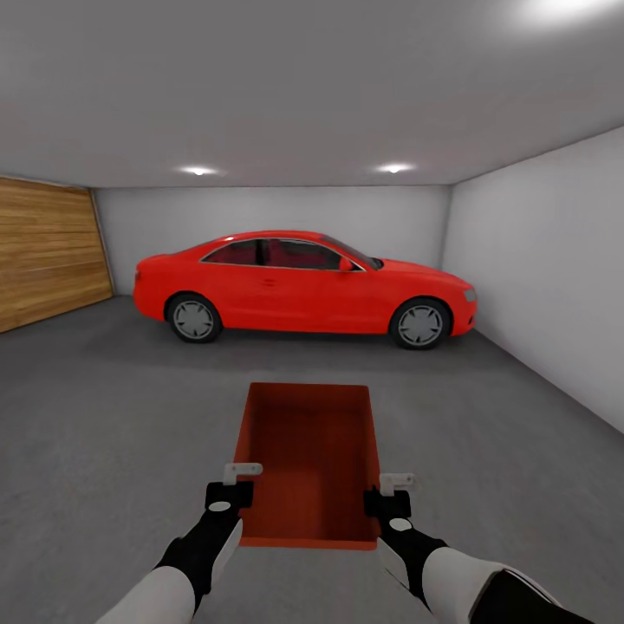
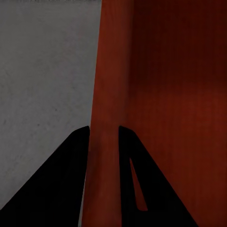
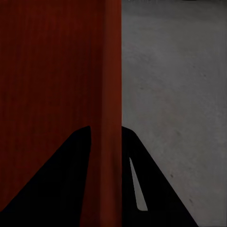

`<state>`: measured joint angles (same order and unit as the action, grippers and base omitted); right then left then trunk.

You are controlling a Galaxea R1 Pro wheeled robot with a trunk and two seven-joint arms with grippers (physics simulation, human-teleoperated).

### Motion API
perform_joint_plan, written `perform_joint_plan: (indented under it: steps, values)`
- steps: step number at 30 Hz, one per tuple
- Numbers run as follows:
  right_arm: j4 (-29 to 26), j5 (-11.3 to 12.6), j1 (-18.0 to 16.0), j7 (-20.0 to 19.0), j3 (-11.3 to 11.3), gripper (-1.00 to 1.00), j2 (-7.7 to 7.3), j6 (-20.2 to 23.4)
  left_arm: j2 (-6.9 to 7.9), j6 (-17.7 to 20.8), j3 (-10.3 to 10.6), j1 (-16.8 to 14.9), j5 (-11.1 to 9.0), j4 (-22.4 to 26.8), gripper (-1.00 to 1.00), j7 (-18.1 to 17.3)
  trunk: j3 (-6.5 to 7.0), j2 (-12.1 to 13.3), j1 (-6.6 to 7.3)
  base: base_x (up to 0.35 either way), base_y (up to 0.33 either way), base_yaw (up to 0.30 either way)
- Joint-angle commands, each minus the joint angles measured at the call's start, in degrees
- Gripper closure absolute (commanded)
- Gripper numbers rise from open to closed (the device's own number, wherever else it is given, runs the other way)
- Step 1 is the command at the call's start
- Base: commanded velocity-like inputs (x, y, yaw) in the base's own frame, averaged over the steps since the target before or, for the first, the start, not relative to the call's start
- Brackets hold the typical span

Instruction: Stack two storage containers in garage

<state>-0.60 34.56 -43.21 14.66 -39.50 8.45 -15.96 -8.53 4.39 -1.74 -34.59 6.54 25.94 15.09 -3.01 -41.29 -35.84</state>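
One storage container (image 1: 312, 459) hung between our arms over the garage floor (image 1: 104, 407), well short of the red car (image 1: 303, 286); we judged the next move was lowering it level onto the concrete. Our left gripper (image 1: 232, 485) and right gripper (image 1: 392, 492) were each pinched on a side wall.

an orange-red storage container (image 1: 308, 459), open-topped and empty, was held level above the dark grey concrete floor (image 1: 113, 416) of the garage, its long axis pointing toward the far wall. its thin left wall (image 2: 105, 94) and right wall (image 3: 112, 71) stood upright. the floor looked slightly mottled.
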Motion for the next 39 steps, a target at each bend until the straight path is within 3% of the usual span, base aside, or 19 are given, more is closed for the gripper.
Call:
perform_joint_plan:
  steps: [1,39]
  values:
    - [-0.89,-0.63,-0.04,-0.16,1.35,1.0,1.22,0.05,-0.08,0.53,-1.43,-0.04,-2.65,0.14,1.0,0.73,-0.1,-0.08,-0.05,0.321,0.0,0.0]
    - [-0.89,-0.61,-0.04,-0.16,1.35,1.0,1.16,0.05,-0.08,0.53,-1.43,-0.04,-2.64,0.16,1.0,0.73,-0.1,-0.08,-0.05,0.321,0.0,0.0]
